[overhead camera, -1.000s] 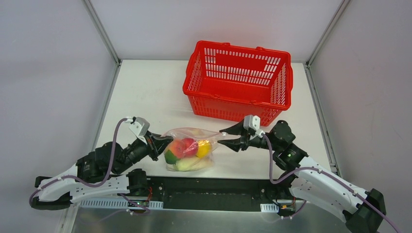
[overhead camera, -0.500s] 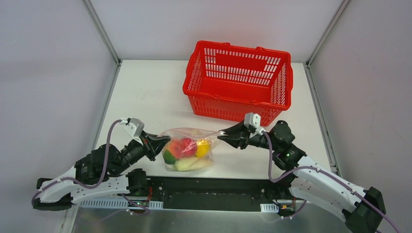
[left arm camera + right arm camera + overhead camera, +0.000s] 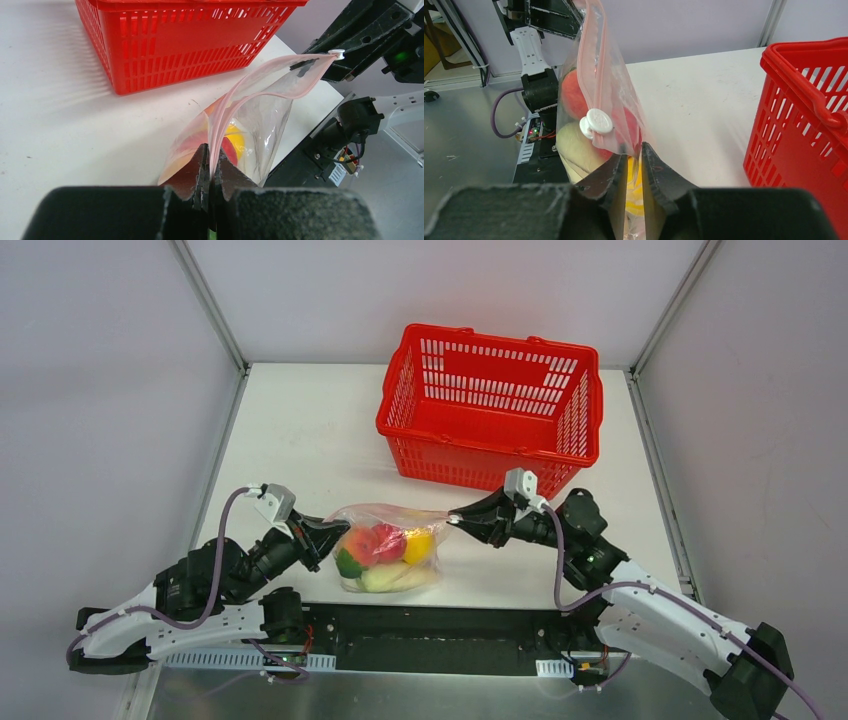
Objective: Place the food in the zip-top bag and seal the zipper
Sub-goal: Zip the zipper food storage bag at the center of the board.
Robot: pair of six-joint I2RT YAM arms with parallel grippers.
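Observation:
The zip-top bag (image 3: 392, 540) hangs above the table between my two arms. It holds the food (image 3: 385, 546): red, yellow and peach balls, a green piece and a white radish (image 3: 573, 148). My left gripper (image 3: 328, 532) (image 3: 211, 150) is shut on the left end of the pink zipper (image 3: 260, 92). The strip's two sides stand apart along the middle. A white slider (image 3: 596, 124) sits at the right end. My right gripper (image 3: 455, 521) (image 3: 634, 147) reaches around the bag's edge just below that slider, its jaws a narrow gap apart with film between them.
A red mesh basket (image 3: 490, 405) stands at the back, just behind my right gripper and close to the bag. The black base plate (image 3: 430, 635) runs along the near table edge below the bag.
My right gripper's jaws have narrowed from wide open to a slim gap around the bag's right end. The left gripper has barely moved and stays shut on the zipper.

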